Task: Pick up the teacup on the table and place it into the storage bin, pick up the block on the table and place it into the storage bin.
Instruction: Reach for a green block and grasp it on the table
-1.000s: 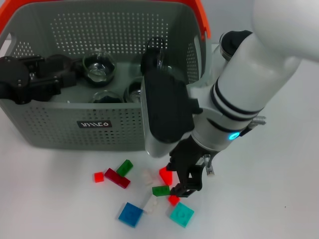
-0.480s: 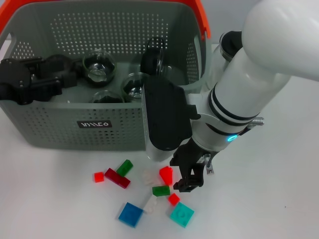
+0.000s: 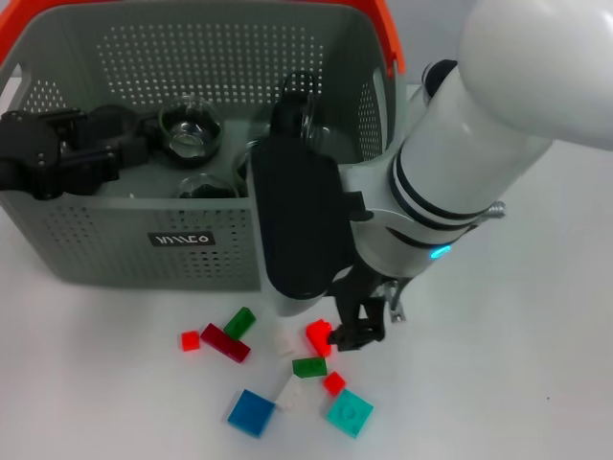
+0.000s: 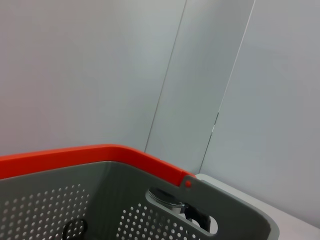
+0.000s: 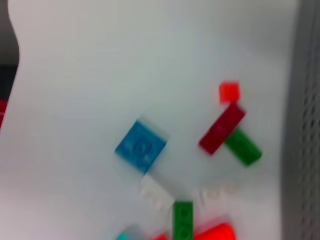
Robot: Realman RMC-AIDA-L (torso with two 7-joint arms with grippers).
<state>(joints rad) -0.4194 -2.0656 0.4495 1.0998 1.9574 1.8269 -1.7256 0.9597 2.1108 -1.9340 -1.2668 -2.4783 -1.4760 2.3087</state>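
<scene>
Right pincer beside red block

The right arm is a glossy white cylinder with black ring bands, a small cyan indicator light, a large black wrist housing and a black right gripper; the left gripper is matte black.

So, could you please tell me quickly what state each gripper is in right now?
Left gripper: inside the storage bin; part open.
Right gripper: low over the table, part open beside the red block.
</scene>
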